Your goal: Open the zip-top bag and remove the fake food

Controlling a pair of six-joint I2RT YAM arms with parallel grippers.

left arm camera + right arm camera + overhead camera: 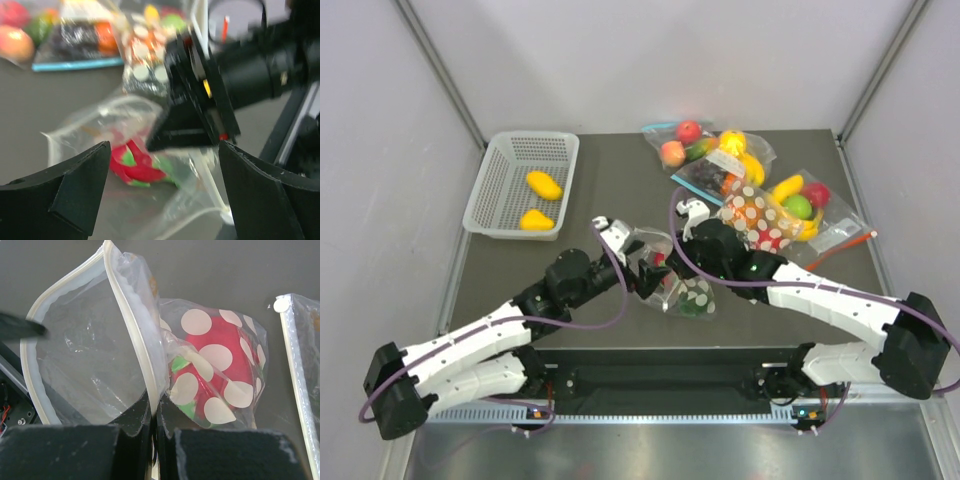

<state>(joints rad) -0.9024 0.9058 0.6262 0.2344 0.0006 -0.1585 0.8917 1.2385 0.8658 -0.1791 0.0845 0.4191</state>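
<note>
The polka-dot zip-top bag (686, 296) lies near the table's front middle with its mouth open. My right gripper (154, 412) is shut on the white zip rim (132, 325) of the bag (215, 390) and holds it up. A red fruit with green leaves (222, 357) lies inside, and it also shows in the left wrist view (135, 164). My left gripper (162, 172) is open and empty, its jaws either side of the bag's mouth (100, 127). In the top view the left gripper (640, 268) and the right gripper (675, 262) meet over the bag. Two yellow pieces (543, 185) lie in the white basket (490, 180).
A dotted bag showing orange (757, 217) and clear bags of toy fruit (685, 142) (802, 205) lie at the back right. The basket stands at the back left. The right gripper's black body (200, 100) sits close in front of the left gripper.
</note>
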